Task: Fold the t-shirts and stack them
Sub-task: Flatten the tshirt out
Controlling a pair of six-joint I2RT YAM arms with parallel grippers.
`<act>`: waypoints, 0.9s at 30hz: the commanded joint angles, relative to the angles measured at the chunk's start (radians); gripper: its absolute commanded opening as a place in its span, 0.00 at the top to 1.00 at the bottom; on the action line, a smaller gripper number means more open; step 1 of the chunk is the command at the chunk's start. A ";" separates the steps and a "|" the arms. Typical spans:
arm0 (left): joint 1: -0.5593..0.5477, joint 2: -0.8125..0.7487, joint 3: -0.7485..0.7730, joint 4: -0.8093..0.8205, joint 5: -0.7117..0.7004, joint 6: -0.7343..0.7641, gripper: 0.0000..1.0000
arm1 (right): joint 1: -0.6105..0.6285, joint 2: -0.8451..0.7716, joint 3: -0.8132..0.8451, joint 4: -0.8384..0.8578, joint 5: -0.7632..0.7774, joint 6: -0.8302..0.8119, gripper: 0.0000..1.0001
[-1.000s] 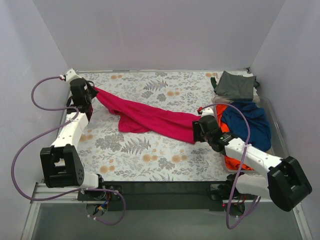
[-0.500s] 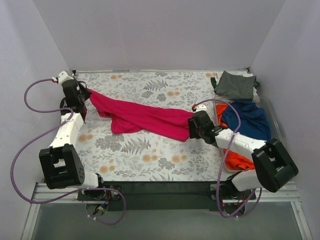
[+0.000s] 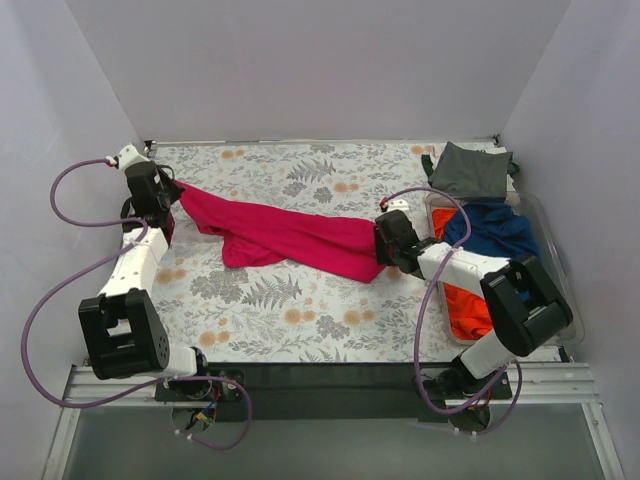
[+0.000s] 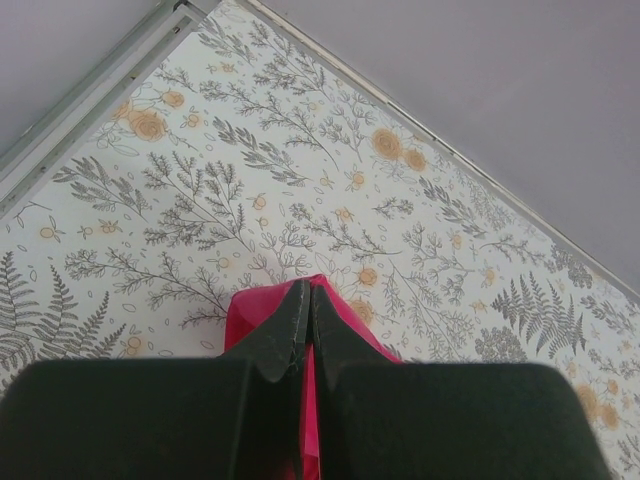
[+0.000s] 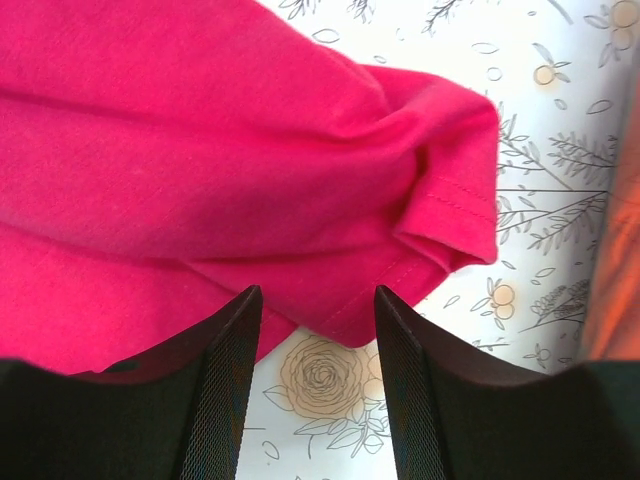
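Note:
The magenta-pink t-shirt (image 3: pixel 285 235) lies stretched in a rumpled band across the floral tablecloth (image 3: pixel 300 300). My left gripper (image 3: pixel 172 192) is shut on its left end; the left wrist view shows pink cloth (image 4: pixel 312 400) pinched between the closed fingers. My right gripper (image 3: pixel 383 255) is open just over the shirt's right end, whose hem corner (image 5: pixel 340 310) lies between the spread fingers (image 5: pixel 225 370). The dark grey-green t-shirt (image 3: pixel 470 170) lies at the back right. The navy blue t-shirt (image 3: pixel 492 242) and the bright orange t-shirt (image 3: pixel 470 310) lie piled at the right.
A clear bin (image 3: pixel 553 262) at the right edge holds the navy and orange shirts. Pale walls close in the table at the left, back and right. A metal rail (image 4: pixel 90 95) runs along the table's back left edge.
My right gripper has come down slightly at the shirt's right end. My left gripper pulled its end slightly left, then held still.

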 commanded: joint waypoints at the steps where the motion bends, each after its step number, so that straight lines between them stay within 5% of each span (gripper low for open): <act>1: 0.005 -0.056 -0.007 0.011 -0.014 0.019 1.00 | -0.012 -0.042 0.023 0.022 0.060 -0.013 0.56; 18: 0.022 -0.028 -0.019 0.022 0.009 0.019 1.00 | -0.096 0.047 0.110 0.037 0.096 -0.122 0.59; 27: 0.028 -0.027 -0.024 0.027 0.012 0.016 1.00 | -0.113 0.089 0.124 0.042 0.093 -0.135 0.70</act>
